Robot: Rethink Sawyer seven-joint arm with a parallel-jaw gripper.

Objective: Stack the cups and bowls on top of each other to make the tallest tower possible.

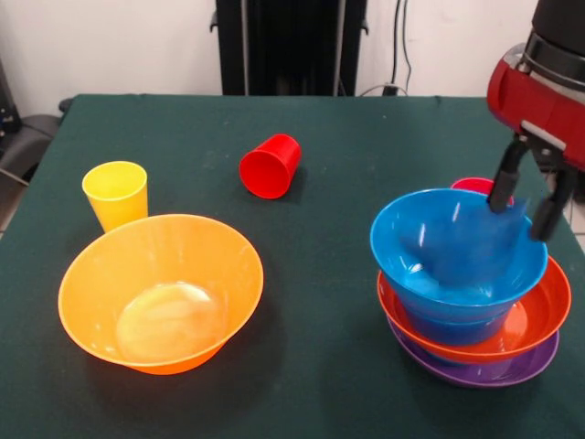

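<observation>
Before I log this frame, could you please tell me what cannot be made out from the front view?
- Pinkish-red cup: only its rim shows behind the top blue bowl.
- How many blue bowls are nested: the top bowl and the red-orange bowl hide them.
- Purple bowl: only an edge shows under the pile.
- Gripper: fingers spread at the blue bowl's rim; contact unclear.
- Arm: cut off by the upper right edge.

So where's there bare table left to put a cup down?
Between the orange bowl and the bowl tower lies a wide bare strip, running back past the tipped red cup. It's crowded at the tower, where the hand hangs.
</observation>
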